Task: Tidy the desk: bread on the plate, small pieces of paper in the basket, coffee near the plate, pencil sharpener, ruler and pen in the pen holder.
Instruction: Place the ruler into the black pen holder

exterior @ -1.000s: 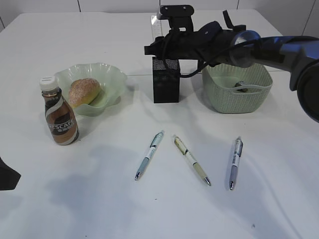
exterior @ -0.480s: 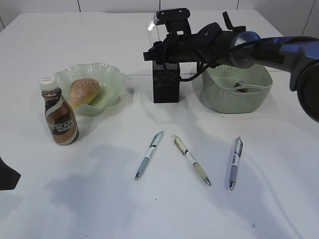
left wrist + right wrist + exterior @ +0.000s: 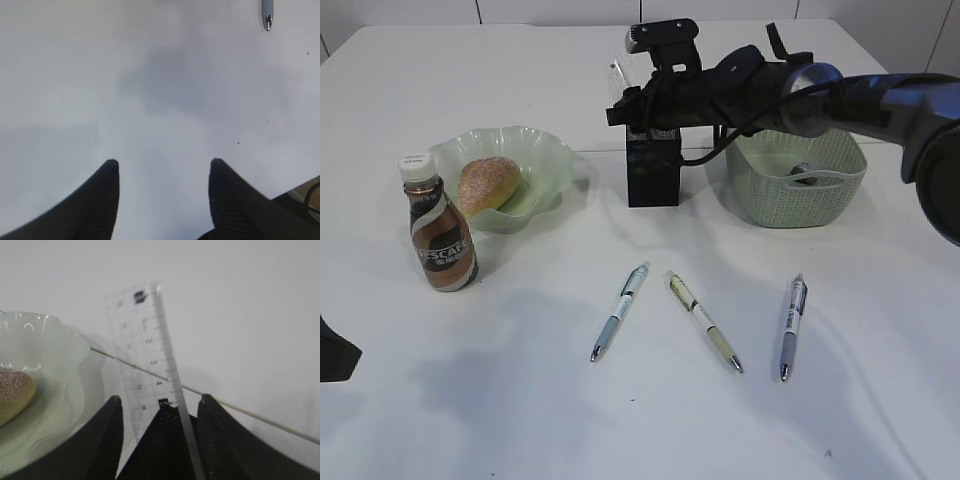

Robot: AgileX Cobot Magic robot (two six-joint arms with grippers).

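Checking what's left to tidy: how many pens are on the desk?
3, in a row near the front: left pen, middle pen, right pen. None visible inside the pen holder.

My right arm reaches in from the right side and stretches leftward, wrist level, to hang over the pen holder point(image 3: 652, 160). My right pincer point(image 3: 159, 405) points mostly leftward over that holder, its two dark fingers point(image 3: 102, 440) apart, one on each side of the clear ruler. My left pincer point(image 3: 162, 167) hovers well above the bare bench point(image 3: 150, 90), far from the pen holder, fingers spread with nothing between them
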